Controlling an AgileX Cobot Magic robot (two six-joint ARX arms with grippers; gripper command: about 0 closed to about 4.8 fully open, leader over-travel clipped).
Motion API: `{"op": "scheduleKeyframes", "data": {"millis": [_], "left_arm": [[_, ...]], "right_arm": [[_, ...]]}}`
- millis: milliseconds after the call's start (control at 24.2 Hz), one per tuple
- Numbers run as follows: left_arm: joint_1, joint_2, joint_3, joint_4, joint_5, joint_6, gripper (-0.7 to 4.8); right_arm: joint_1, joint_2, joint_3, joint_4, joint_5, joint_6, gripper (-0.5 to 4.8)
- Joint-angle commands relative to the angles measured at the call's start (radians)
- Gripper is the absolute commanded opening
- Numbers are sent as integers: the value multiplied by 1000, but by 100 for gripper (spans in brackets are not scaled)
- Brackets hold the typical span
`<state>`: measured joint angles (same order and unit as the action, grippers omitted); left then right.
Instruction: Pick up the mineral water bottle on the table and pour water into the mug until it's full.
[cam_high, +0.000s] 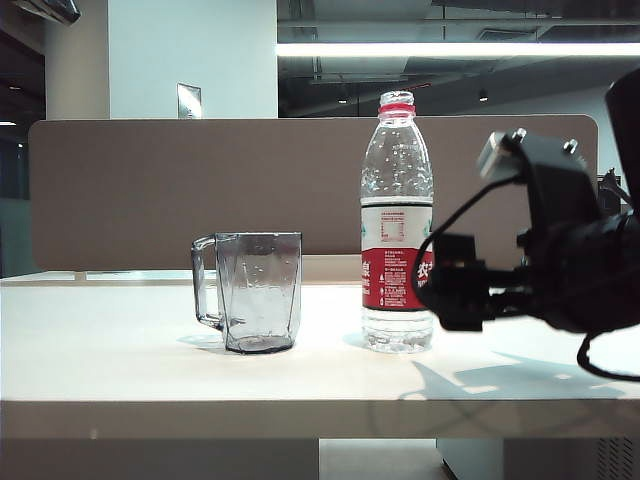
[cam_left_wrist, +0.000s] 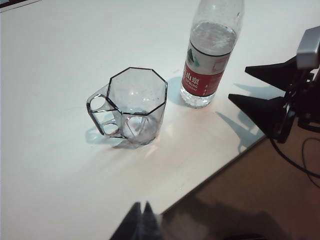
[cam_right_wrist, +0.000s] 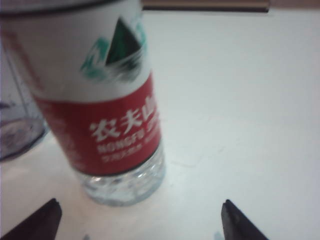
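The mineral water bottle (cam_high: 397, 220) (cam_left_wrist: 210, 55) (cam_right_wrist: 100, 115) stands upright on the table (cam_high: 120, 360), with a red neck ring and a white-and-red label. The mug (cam_high: 258, 290) (cam_left_wrist: 137, 102) (cam_right_wrist: 15, 130), smoky grey and faceted, stands just left of it with its handle pointing away from the bottle; it looks empty. My right gripper (cam_high: 440, 295) (cam_left_wrist: 238, 83) (cam_right_wrist: 140, 204) is open, level with the lower label, just right of the bottle and not touching it. My left gripper (cam_left_wrist: 141, 206) is shut near the table's front edge, short of the mug, and holds nothing.
A brown partition (cam_high: 150, 190) runs along the back of the table. The table's front edge (cam_left_wrist: 220, 170) cuts diagonally close to the bottle, with brown floor (cam_left_wrist: 280, 200) beyond it. A black cable (cam_high: 600, 365) hangs from the right arm.
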<state>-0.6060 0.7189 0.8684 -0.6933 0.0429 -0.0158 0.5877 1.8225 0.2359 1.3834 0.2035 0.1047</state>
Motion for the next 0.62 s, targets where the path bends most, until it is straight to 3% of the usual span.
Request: {"op": "scheduleKeyframes", "data": {"millis": [41,247,330,619], "left_arm": [[0,-1,4,11,2,4,-5],[0,-1,4,11,2,4,-5],[0,-1,4,11,2,4,-5],[0,-1,4,11,3,4,-5]], "right_arm": [[1,4,28,26,-26,-1,442],[1,9,86,24,-24,-4,447],[1,17,113,24,-36,-4,478],[1,116,234,24,-49,-4,479]]}}
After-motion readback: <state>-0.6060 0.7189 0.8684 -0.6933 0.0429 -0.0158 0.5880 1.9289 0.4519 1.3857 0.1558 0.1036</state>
